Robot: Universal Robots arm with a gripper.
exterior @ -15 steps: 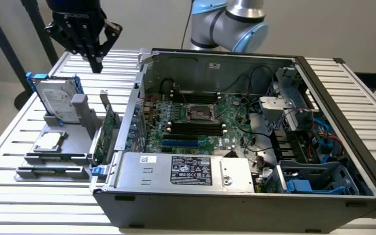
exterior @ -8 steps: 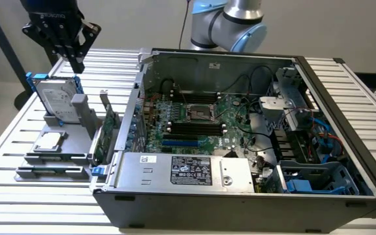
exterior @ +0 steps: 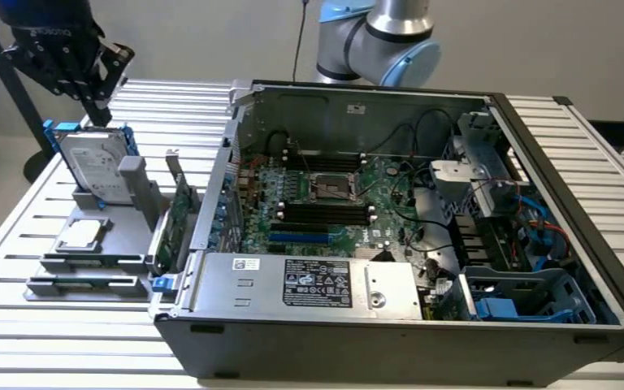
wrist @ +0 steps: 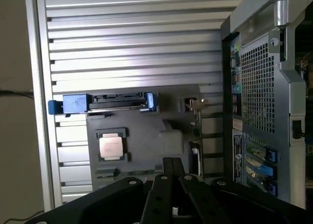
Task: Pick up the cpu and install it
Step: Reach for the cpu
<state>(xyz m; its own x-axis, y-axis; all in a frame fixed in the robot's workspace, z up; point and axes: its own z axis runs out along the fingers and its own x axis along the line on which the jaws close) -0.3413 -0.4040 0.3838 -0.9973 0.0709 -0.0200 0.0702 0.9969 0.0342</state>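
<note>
The cpu [exterior: 82,236] is a small silver square chip lying flat in a recess of the grey parts holder [exterior: 127,262], to the exterior view's left of the open computer case [exterior: 399,325]. In the wrist view the cpu [wrist: 111,146] sits in the same grey holder [wrist: 146,136]. My gripper [exterior: 101,114] hangs high above the holder, short of the hard drive, well apart from the cpu. Its black fingers [wrist: 168,168] are shut together with nothing between them. On the motherboard, the open cpu socket [exterior: 331,188] shows in the middle of the case.
A silver hard drive [exterior: 95,166] in a blue frame stands tilted at the holder's far end. A green expansion card stands on edge between holder and case. The case's rear wall [wrist: 266,101] rises beside the holder. Slatted metal table [exterior: 30,325] all around.
</note>
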